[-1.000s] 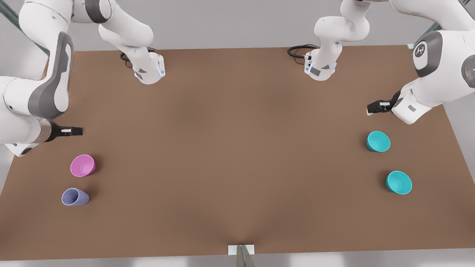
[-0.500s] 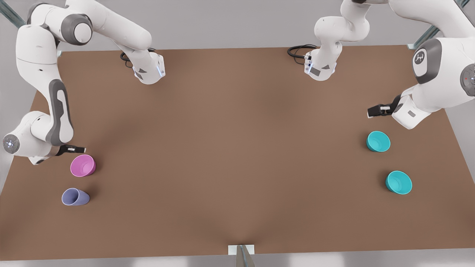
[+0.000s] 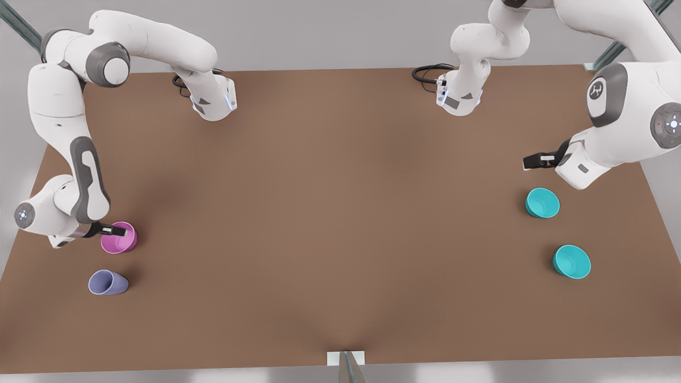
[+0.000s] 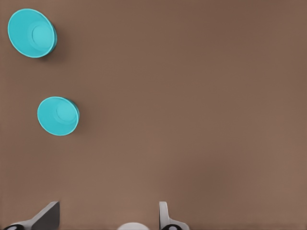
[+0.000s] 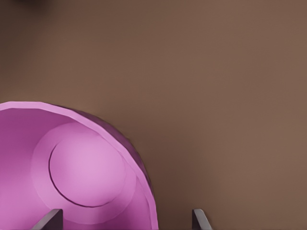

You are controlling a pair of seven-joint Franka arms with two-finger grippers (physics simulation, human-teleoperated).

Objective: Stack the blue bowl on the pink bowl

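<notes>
From my station, the two teal bowls sit on the brown table (image 3: pixel 340 213) at the front view's right; I take the blue bowl (image 3: pixel 542 202) to be the upper one, with its twin (image 3: pixel 571 261) below it. Above the blue bowl hovers the left gripper (image 3: pixel 532 161), its fingers (image 4: pixel 164 215) apart and holding nothing. At the front view's left, the pink bowl (image 3: pixel 119 238) stands above a lavender cup (image 3: pixel 107 282), and the right gripper (image 3: pixel 121 230) straddles its rim, fingers (image 5: pixel 199 219) apart, one inside and one outside.
</notes>
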